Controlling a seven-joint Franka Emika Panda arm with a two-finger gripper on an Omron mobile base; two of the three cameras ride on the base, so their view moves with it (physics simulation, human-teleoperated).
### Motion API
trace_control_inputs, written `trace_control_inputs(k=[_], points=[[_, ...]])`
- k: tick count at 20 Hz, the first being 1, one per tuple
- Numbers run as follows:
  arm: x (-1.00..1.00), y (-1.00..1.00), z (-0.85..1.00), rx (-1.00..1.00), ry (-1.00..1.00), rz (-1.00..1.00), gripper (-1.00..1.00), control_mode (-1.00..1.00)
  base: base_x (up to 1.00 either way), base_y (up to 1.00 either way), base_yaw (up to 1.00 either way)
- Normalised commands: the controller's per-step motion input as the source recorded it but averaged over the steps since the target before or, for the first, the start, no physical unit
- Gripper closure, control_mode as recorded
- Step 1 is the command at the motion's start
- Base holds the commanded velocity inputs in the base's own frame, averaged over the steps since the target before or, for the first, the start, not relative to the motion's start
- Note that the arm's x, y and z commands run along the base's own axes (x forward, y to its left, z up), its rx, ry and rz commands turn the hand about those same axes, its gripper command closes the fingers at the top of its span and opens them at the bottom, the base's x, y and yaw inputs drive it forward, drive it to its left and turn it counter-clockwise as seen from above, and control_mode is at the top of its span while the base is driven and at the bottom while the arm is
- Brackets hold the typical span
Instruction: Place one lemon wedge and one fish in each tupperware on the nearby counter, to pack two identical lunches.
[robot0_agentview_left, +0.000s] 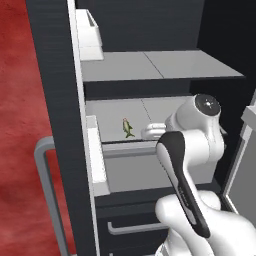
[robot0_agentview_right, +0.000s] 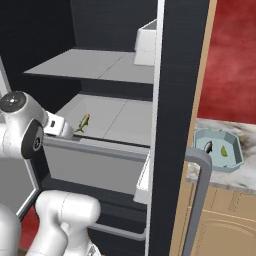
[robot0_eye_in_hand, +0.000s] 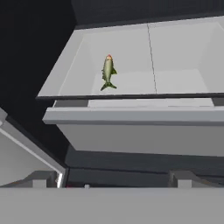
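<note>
The fish (robot0_eye_in_hand: 108, 71) lies alone on the fridge shelf (robot0_eye_in_hand: 175, 83), well ahead of the gripper (robot0_eye_in_hand: 113, 186), whose jaws are spread wide with nothing held. The gripper is best carried over the shelf's front lip, then lowered with the jaws set across the fish's narrow body.

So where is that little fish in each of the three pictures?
Left base view: fish left of centre, on the lower grey fridge shelf.
Right base view: left of centre, same shelf, near the arm.
Hand view: upper middle, on that shelf.
Shared landmark: the shelf's front lip.

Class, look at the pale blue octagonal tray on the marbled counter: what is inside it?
The pale blue octagonal tray holds a dark fish and a yellow-green lemon wedge, lying apart. Its left rim is covered by the dark fridge door edge.
</note>
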Motion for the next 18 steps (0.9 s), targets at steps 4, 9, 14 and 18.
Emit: trace_control_inputs(k=[4,9,14,18], points=[[0.46,-0.01,0.0,0.0,0.0,0.11,-1.0,-1.0,0.0,0.0,0.0],[0.43,0.01,-0.02,0.0,0.0,0.01,-1.0,-1.0,0.0,0.0,0.0],[0.4,0.0,-0.12,0.0,0.0,0.0,-1.0,-1.0,0.0,0.0,0.0],[0.45,0.0,-0.26,0.0,0.0,0.0,-1.0,-1.0,0.0,0.0,0.0]])
